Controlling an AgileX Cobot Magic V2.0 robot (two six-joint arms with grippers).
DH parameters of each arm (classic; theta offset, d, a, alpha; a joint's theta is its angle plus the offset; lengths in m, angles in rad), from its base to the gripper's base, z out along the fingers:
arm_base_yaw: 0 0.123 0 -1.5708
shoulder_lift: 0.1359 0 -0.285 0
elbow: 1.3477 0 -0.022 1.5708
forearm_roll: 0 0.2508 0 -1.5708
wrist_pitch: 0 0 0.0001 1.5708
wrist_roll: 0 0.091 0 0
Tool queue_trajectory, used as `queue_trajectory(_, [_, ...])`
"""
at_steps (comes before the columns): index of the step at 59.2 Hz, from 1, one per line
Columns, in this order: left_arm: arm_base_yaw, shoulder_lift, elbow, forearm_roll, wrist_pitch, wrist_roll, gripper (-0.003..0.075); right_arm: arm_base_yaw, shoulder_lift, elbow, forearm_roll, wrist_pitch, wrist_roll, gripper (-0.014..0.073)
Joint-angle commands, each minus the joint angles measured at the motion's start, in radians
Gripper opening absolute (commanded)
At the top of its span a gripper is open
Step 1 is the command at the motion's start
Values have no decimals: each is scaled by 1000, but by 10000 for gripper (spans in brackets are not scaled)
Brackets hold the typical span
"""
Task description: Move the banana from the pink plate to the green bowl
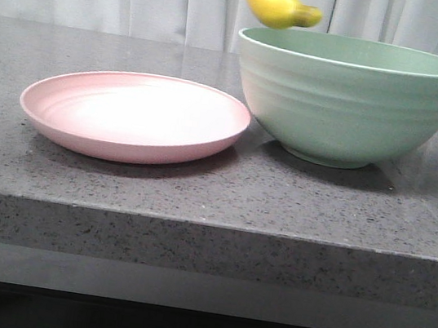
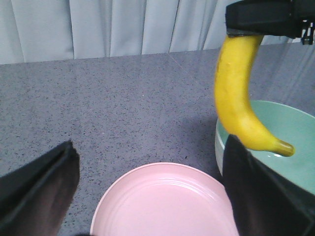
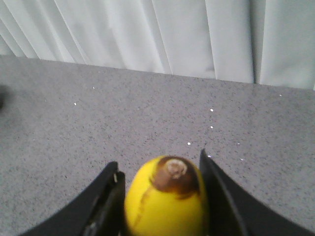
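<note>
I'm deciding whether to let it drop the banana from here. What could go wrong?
1. The banana hangs over the near-left rim of the green bowl, not its middle; released now, it might clip the rim and fall toward the pink plate.
2. The right tool pinches only the banana's end, so it may swing.
3. The open left tool sits close by, risking contact.

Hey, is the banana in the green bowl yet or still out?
Out. The banana hangs in the right gripper, above the green bowl rim; the pink plate is empty.
</note>
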Motion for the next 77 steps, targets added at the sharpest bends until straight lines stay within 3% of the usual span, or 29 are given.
queue_trajectory(1, [-8,-17,-30,-5,-87,-3,587,-36,-80,-47,-15,4,-29,49])
queue_trajectory(23, [-8,-17,-30,-5,-87,-3,587,-95,-29,-57,-45,252,-29,49])
queue_trajectory(47, [-8,-17,-30,-5,-87,-3,587,-95,64,-47,-55,305,-29,55])
queue_trajectory(72, [-8,-17,-30,-5,-87,-3,587,-95,75,-47,-72,321,-29,363])
queue_trajectory(77, [-8,-17,-30,-5,-87,-3,587,-95,75,-47,-72,321,-29,391])
